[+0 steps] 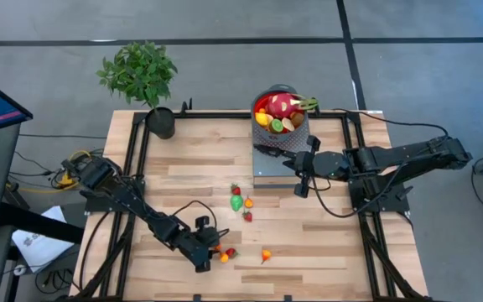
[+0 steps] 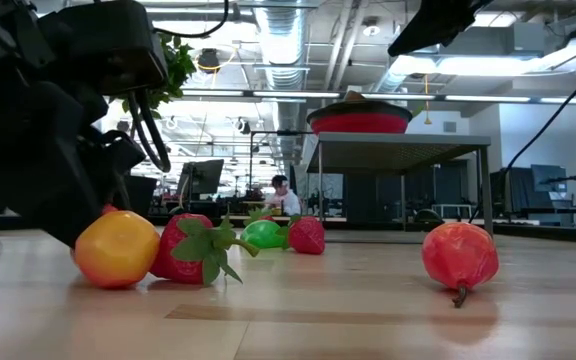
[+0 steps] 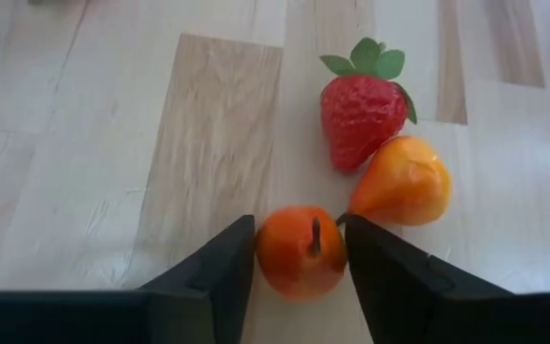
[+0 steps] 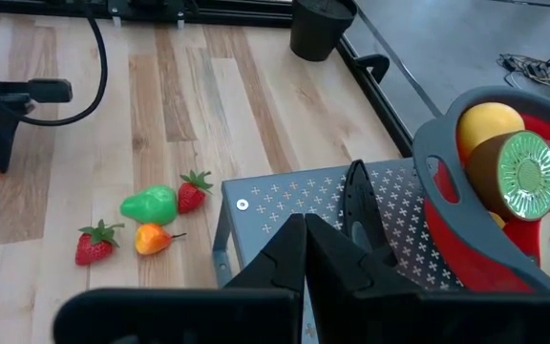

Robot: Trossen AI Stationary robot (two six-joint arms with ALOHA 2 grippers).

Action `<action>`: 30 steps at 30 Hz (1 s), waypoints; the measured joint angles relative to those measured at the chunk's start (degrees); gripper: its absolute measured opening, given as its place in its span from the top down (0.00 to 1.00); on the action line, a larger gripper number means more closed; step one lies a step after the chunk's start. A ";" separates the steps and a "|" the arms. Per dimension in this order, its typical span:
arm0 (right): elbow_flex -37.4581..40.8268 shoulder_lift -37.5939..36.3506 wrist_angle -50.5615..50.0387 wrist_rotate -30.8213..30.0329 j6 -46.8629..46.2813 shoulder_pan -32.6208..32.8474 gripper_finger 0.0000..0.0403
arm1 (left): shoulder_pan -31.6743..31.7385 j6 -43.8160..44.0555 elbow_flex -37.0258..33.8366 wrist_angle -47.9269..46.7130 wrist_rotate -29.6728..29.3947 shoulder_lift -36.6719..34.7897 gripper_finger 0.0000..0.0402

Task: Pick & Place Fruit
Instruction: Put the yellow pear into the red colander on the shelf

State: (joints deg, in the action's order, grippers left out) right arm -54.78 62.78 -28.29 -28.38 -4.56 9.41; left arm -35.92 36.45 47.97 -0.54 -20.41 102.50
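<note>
Left wrist view is showing the left gripper [image 3: 299,253] standing partly open with a small round orange fruit [image 3: 300,252] sitting squarely between its two fingers [image 3: 220,272], each finger lying just beside the fruit's flanks; whether they are pressing it yet, I cannot tell. The fruit's stem is pointing up toward the camera, so no long axis is dictating the grip. Just beyond the fingertips an orange pear [image 3: 401,182] is lying close to the far finger, and a strawberry [image 3: 359,113] is touching that pear farther ahead. The closing move, I judge, is turning on keeping that finger clear of the pear. Farther right, the right gripper [image 1: 302,180] is waiting fully closed and empty beside the red bowl [image 1: 304,126] of fruit.
</note>
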 joint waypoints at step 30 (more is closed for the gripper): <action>0.00 0.00 0.00 0.00 1.09 -0.07 1.00 | 2.75 -0.44 0.00 -0.65 -3.51 -11.38 0.68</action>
State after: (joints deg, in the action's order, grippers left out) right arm -54.78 62.78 -28.29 -28.38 -3.46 9.34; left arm -33.17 36.01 47.97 -1.19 -23.92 91.12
